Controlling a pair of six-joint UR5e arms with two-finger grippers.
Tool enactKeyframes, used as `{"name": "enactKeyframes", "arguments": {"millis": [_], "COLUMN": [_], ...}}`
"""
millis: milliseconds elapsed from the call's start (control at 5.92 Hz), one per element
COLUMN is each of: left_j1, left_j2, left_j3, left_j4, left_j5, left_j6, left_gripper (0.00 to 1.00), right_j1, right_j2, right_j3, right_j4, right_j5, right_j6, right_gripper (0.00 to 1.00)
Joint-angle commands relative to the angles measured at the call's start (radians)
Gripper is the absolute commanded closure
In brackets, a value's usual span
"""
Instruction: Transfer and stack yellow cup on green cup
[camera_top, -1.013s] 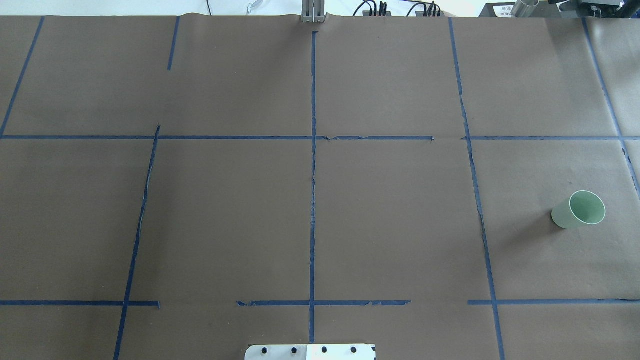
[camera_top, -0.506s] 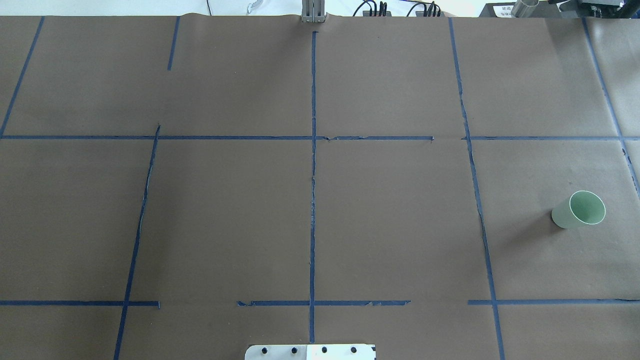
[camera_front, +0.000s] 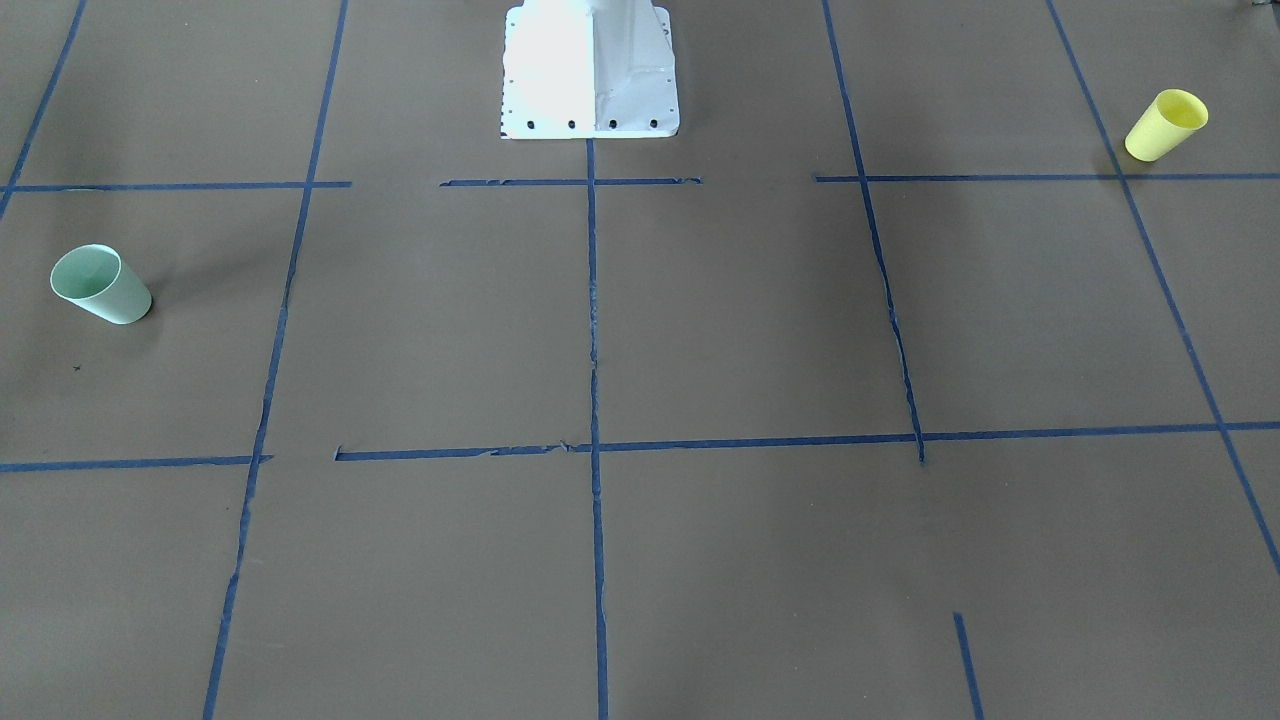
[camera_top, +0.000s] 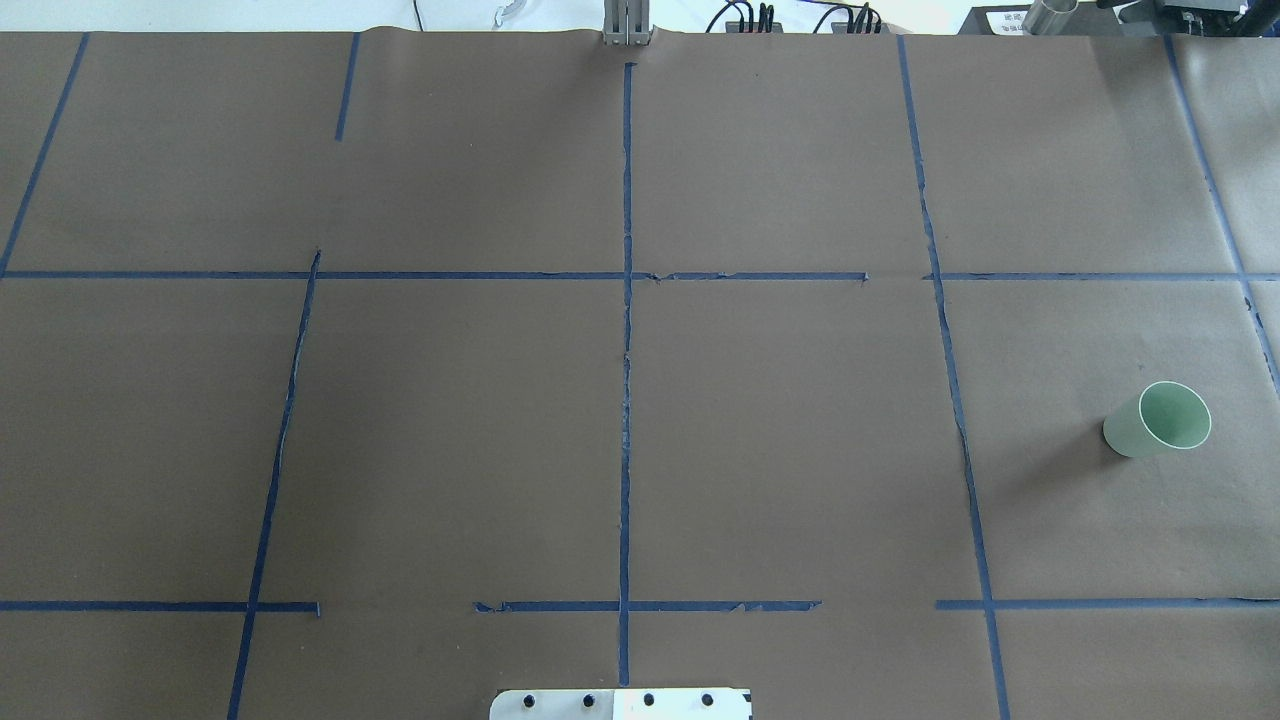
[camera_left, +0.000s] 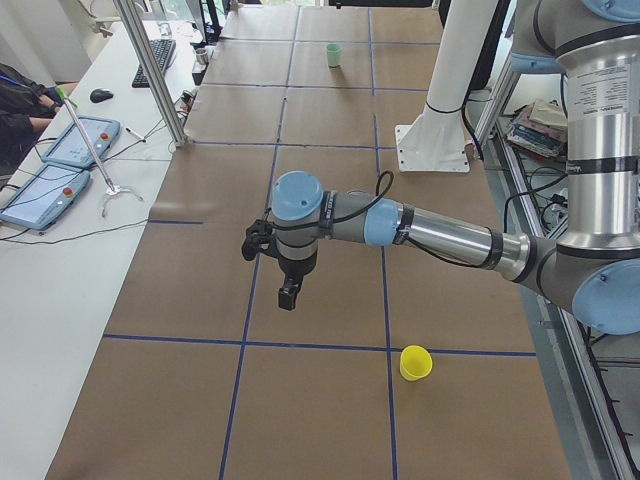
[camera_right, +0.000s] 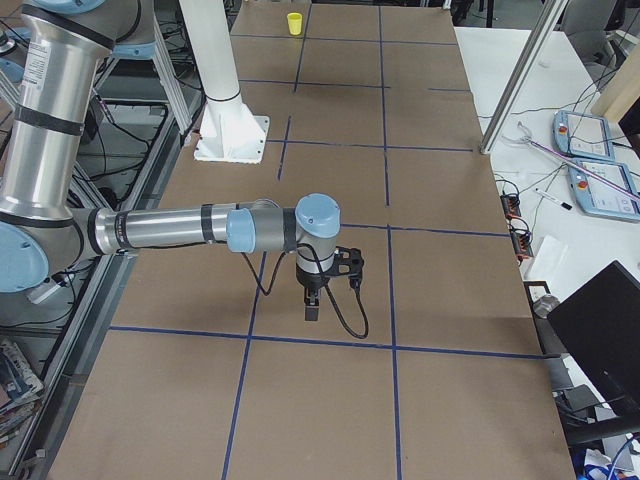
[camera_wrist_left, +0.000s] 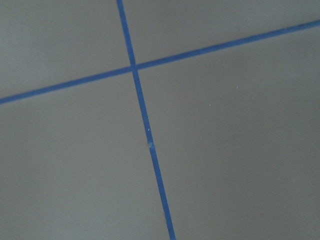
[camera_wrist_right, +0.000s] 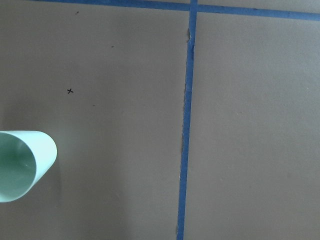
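Nothing has shifted in the overhead view over the last second; the green cup stands upright at the same spot far out on the robot's right; the yellow cup stands upright, mouth up, far out on the robot's left, close to the robot's edge of the table, well apart from its partner; the left gripper hangs above a blue tape line, near the yellow cup but not over it, and the right gripper hangs likewise on its own side; whether either is wide or narrow I cannot tell; the left gripper is rising and moving away from the yellow cup; centre the left gripper over the cup, descend with jaws spread, and pinch the wall lightly, as it probably flexes.
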Motion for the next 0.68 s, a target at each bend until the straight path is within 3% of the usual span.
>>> {"name": "enactKeyframes", "arguments": {"millis": [0, 169, 506], "left_j1": [0.016, 0.081, 0.310], "left_j2": [-0.007, 0.008, 0.134], "left_j3": [-0.051, -0.063, -0.197], "left_j4": [-0.110, -0.184, -0.383], "left_j5": [-0.002, 0.009, 0.245], "left_j6": [-0.073, -0.310, -0.806], "left_gripper": [0.00, 0.00, 0.00], "right_j1": [0.001, 0.001, -0.001], "right_j2": [-0.001, 0.000, 0.000], "right_j3": [0.002, 0.002, 0.002], "right_j4": [0.000, 0.000, 0.000], "right_j5": [0.001, 0.001, 0.001], "right_j6": [0.000, 0.000, 0.000], "right_gripper": [0.00, 0.00, 0.00]}}
